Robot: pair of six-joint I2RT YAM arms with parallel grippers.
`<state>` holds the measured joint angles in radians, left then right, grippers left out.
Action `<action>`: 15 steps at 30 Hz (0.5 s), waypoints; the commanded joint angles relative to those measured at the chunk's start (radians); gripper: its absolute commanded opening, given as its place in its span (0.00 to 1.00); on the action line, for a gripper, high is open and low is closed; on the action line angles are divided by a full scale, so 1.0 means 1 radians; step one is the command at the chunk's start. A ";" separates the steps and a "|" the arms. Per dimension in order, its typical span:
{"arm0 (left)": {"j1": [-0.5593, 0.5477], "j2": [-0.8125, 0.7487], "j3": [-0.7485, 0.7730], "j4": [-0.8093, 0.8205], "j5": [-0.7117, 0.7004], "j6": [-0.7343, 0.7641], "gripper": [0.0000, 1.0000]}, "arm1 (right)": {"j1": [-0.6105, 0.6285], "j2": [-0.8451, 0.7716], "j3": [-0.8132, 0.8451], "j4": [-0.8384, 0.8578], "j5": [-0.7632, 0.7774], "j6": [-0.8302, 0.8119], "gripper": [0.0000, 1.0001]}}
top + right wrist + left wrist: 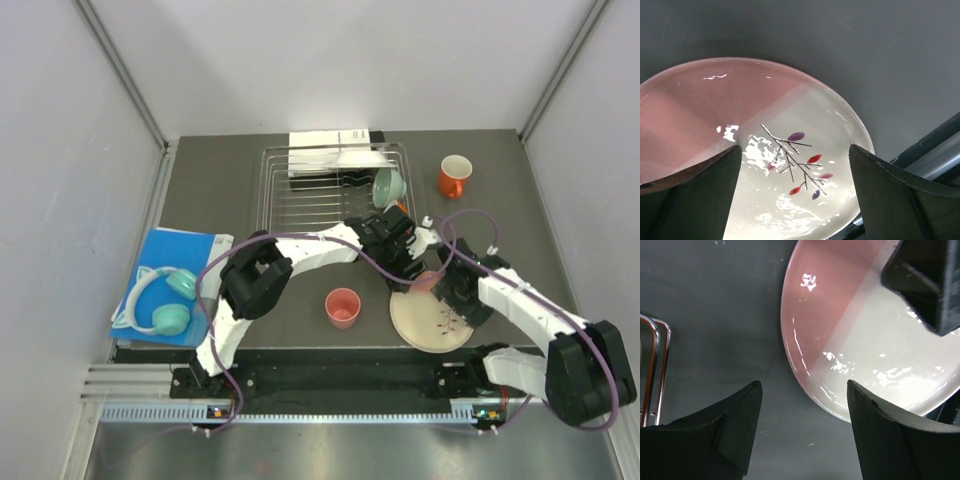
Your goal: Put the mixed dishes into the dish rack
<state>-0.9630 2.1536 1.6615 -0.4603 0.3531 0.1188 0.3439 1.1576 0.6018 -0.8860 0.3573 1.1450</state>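
Observation:
The pale pink plate [428, 328], pink on one half and cream with a branch motif on the other, lies flat on the dark table at the front right. My right gripper [447, 292] hovers open over it, the motif showing between its fingers [795, 147]. Just left of the plate my left gripper [405, 263] is open over bare table beside the plate's rim [804, 385]. The silver dish rack [300, 205] holds a white plate [357, 157] and a mint-green bowl [388, 185]. The orange mug [455, 176] and the small pink cup [343, 306] stand on the table.
Mint headphones [165, 300] lie on a blue sheet [185, 250] at the left. A white printed paper [328, 139] sits behind the rack. Rack wire [655, 365] shows at the left wrist view's edge. Grey walls close in the table's sides and back.

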 commanded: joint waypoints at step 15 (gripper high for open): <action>0.021 0.063 -0.091 -0.067 -0.218 0.033 0.72 | -0.017 -0.415 -0.006 -0.133 0.105 0.197 1.00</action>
<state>-0.9649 2.1605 1.6146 -0.4656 0.2581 0.1474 0.3325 0.7238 0.5877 -0.9638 0.4393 1.3140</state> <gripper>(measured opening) 0.720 0.993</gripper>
